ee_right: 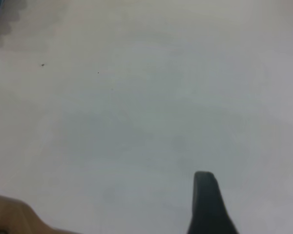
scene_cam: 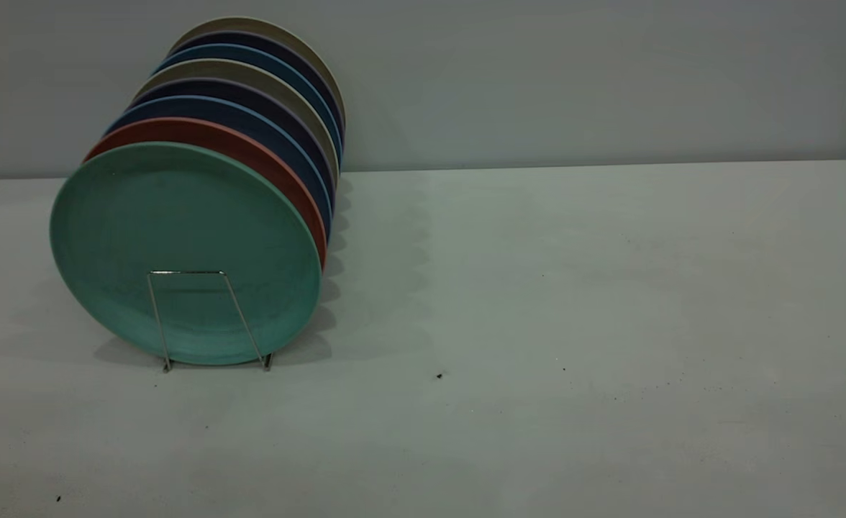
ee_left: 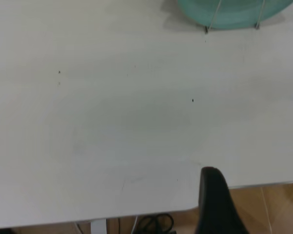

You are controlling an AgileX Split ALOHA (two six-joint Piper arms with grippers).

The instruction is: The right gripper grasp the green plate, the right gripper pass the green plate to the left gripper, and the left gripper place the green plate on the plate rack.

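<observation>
The green plate point(scene_cam: 178, 230) stands upright in the front slot of the plate rack point(scene_cam: 200, 316), behind a thin wire loop, at the table's left. Its lower rim point(ee_left: 234, 12) and the rack's wire feet point(ee_left: 207, 28) also show in the left wrist view. Neither arm appears in the exterior view. A dark part of my left gripper point(ee_left: 212, 195) shows over the table's near edge, far from the plate. A dark part of my right gripper point(ee_right: 207, 200) hangs over bare tabletop. Neither gripper holds anything that I can see.
Behind the green plate, several more plates fill the rack: a salmon-red one point(scene_cam: 250, 147), then blue, dark and beige ones point(scene_cam: 250, 75). The white table point(scene_cam: 574, 324) stretches to the right, with a grey wall behind. The table edge point(ee_left: 254, 184) and the floor show in the left wrist view.
</observation>
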